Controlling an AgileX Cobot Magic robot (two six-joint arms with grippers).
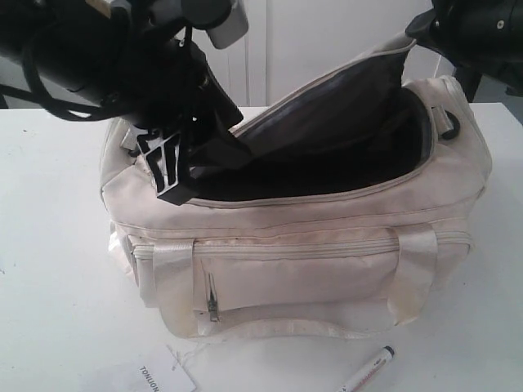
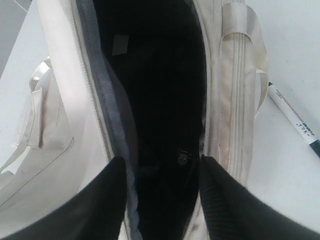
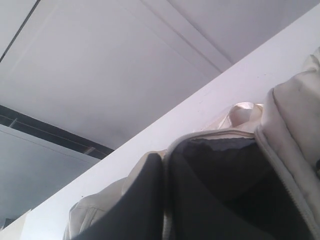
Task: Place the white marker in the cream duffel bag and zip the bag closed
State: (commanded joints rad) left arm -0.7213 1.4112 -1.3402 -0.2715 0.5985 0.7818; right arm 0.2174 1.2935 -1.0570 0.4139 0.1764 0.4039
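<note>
Slim white dark-capped marker: likely light, rigid, rolls; pinch mid-barrel. left end effector released; right end effector clamps flap of cream fabric duffel bag.

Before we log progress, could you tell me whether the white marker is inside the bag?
No, the white marker lies on the table outside the cream duffel bag.

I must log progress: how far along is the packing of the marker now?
Done: the cream duffel bag is unzipped, its flap apparently held up by the right gripper. In hand: the left gripper hangs open and empty over the opening. Left: the white marker lies on the table; then zipping.
</note>
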